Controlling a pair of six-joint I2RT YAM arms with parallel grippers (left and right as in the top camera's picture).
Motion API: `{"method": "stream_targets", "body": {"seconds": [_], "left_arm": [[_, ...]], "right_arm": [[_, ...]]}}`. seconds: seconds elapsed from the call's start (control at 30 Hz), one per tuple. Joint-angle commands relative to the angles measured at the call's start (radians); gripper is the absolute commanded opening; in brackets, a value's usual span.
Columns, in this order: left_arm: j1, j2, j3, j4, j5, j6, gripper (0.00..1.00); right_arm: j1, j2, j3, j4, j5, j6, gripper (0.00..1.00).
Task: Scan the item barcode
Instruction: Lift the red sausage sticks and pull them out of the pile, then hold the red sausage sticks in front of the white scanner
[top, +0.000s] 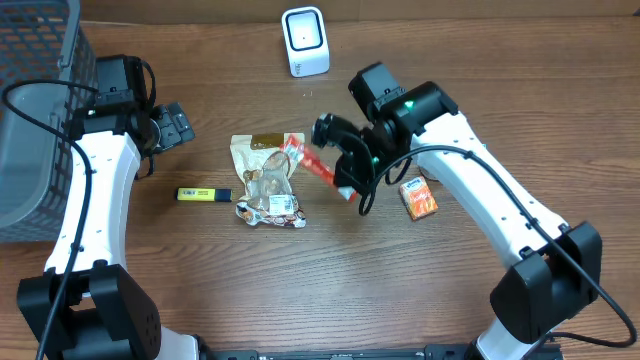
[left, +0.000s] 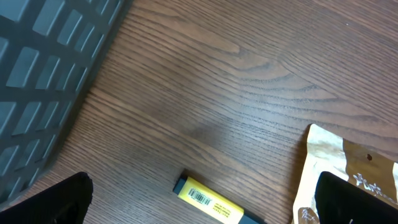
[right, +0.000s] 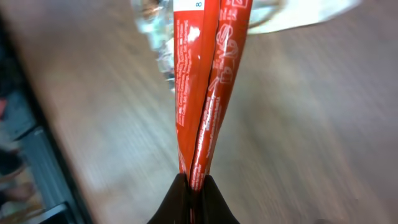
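My right gripper (top: 349, 182) is shut on one end of a long red packet (top: 312, 165) and holds it above the table's middle, slanting up-left over a snack bag. In the right wrist view the packet (right: 202, 81) runs straight up from the pinched jaws of the right gripper (right: 194, 183), with white print showing on it. A white scanner (top: 305, 40) stands at the back centre. At the left, my left gripper (top: 172, 127) is open and holds nothing. In its wrist view the left gripper (left: 202, 186) hovers over a yellow highlighter (left: 208, 200) whose barcode faces up.
A grey mesh basket (top: 35, 110) fills the left edge. A beige and clear snack bag (top: 268, 180) lies in the middle, the yellow highlighter (top: 203, 194) to its left, and a small orange box (top: 419, 197) to the right under my right arm.
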Motion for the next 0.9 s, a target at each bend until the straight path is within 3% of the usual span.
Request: {"method": "stream_targets", "body": {"seconds": [0.0, 0.13, 0.23, 0.4, 0.87], "left_arm": [[-0.007, -0.015, 0.014, 0.002, 0.005, 0.019, 1.0], [-0.007, -0.015, 0.014, 0.002, 0.005, 0.019, 1.0], [-0.007, -0.015, 0.014, 0.002, 0.005, 0.019, 1.0], [-0.007, -0.015, 0.014, 0.002, 0.005, 0.019, 1.0], [-0.007, -0.015, 0.014, 0.002, 0.005, 0.019, 1.0]], "right_arm": [[-0.003, -0.013, 0.147, 0.01, 0.174, 0.095, 0.04], [-0.003, -0.013, 0.283, 0.068, 0.366, 0.094, 0.04], [-0.002, -0.013, 0.311, 0.212, 0.509, 0.064, 0.03], [-0.002, 0.022, 0.311, 0.406, 0.65, -0.114, 0.03], [-0.003, 0.392, 0.31, 0.971, 0.978, -0.396, 0.05]]}}
